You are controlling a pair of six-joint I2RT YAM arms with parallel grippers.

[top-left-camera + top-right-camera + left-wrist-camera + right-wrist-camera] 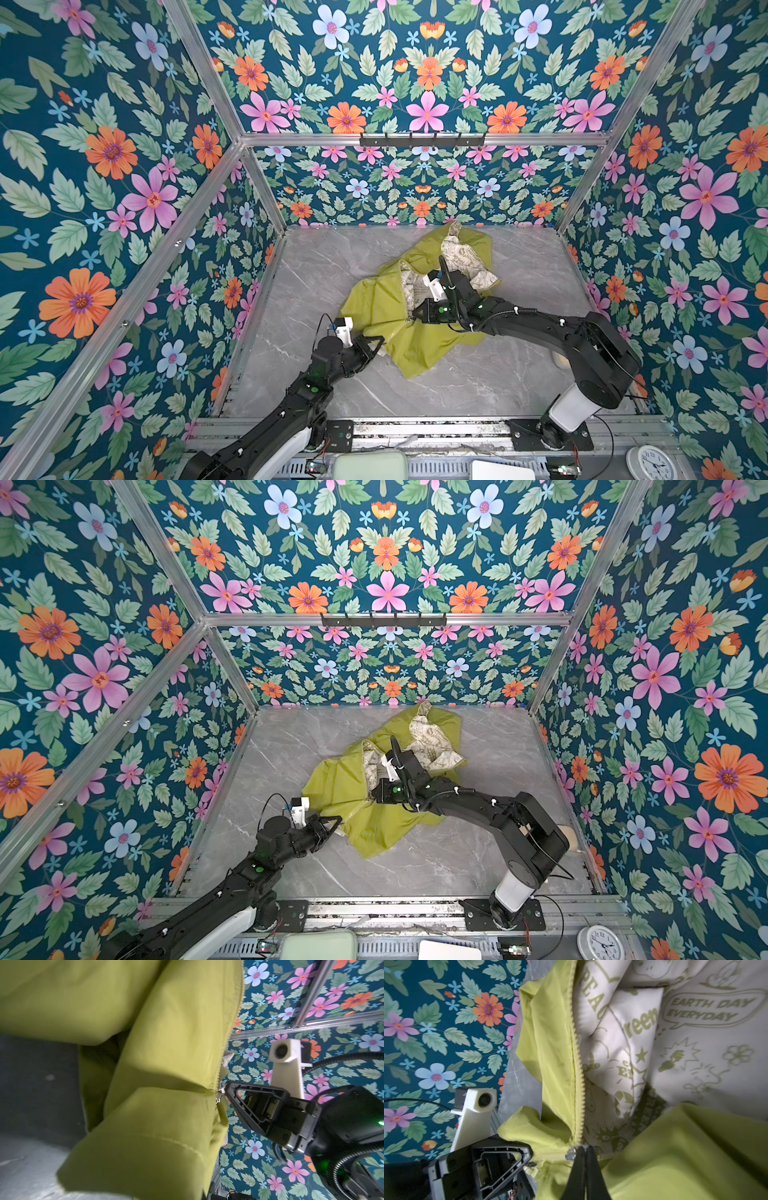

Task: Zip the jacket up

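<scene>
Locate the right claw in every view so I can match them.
In a top view: right claw centre, on the jacket.
In a top view: same spot.
Left wrist: claw meets the zipper pull.
Right wrist: claw shut on that pull.
Shared landmark: the green jacket.

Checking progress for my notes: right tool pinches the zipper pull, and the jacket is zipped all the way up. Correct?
No. The right tool pinches the zipper pull, but the jacket is open beyond it; the right wrist view shows bare lining.
</scene>
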